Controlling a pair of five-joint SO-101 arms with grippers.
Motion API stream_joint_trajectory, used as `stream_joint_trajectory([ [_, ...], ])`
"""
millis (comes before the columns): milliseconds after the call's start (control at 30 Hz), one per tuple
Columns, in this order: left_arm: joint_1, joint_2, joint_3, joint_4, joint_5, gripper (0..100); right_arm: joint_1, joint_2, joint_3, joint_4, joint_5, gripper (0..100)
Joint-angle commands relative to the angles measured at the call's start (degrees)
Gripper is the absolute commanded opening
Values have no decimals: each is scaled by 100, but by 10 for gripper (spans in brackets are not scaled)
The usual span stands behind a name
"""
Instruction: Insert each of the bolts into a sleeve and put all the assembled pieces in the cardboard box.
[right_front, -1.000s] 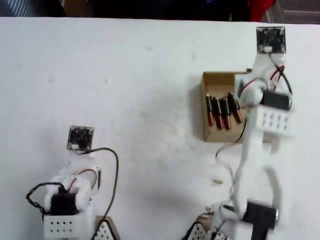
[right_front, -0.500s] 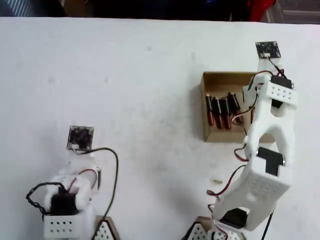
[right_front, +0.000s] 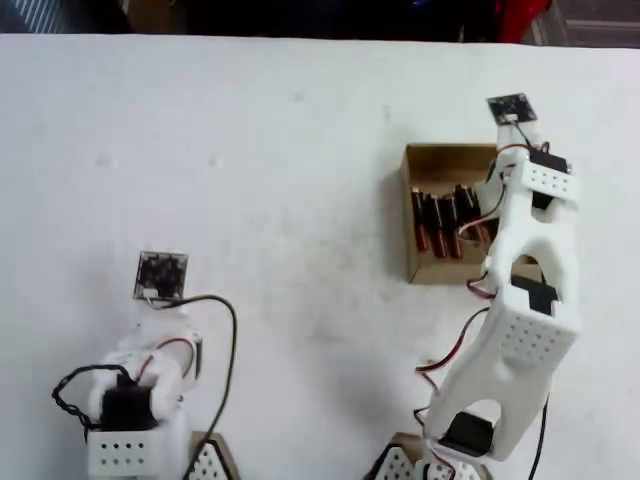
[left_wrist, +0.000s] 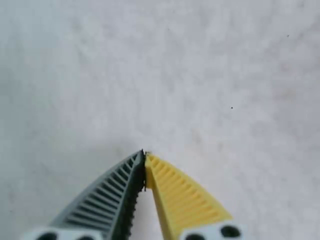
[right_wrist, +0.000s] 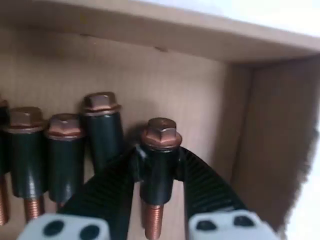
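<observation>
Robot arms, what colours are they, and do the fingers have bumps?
Both arms are chunky white plastic with black motors and red and black cables. The left arm has ridged fingers, one grey, one yellow. The right arm has black ridged fingers.

A broad white matte table (right_front: 250, 150) lies evenly lit, faintly smudged. Beyond its far edge runs a dark strip of room (right_front: 300, 15), with a red object (right_front: 520, 18) at far right and a pale striped patch (right_front: 40, 15) at far left.
</observation>
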Motion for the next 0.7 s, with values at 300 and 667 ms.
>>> stream_joint_trajectory([
  [300, -31, -40, -18, -26, -44, 23, -356, -163, -343, 338, 53, 159],
  [667, -4, -40, -18, -26, -44, 23, -549, -2211, -862, 1684, -308, 31],
])
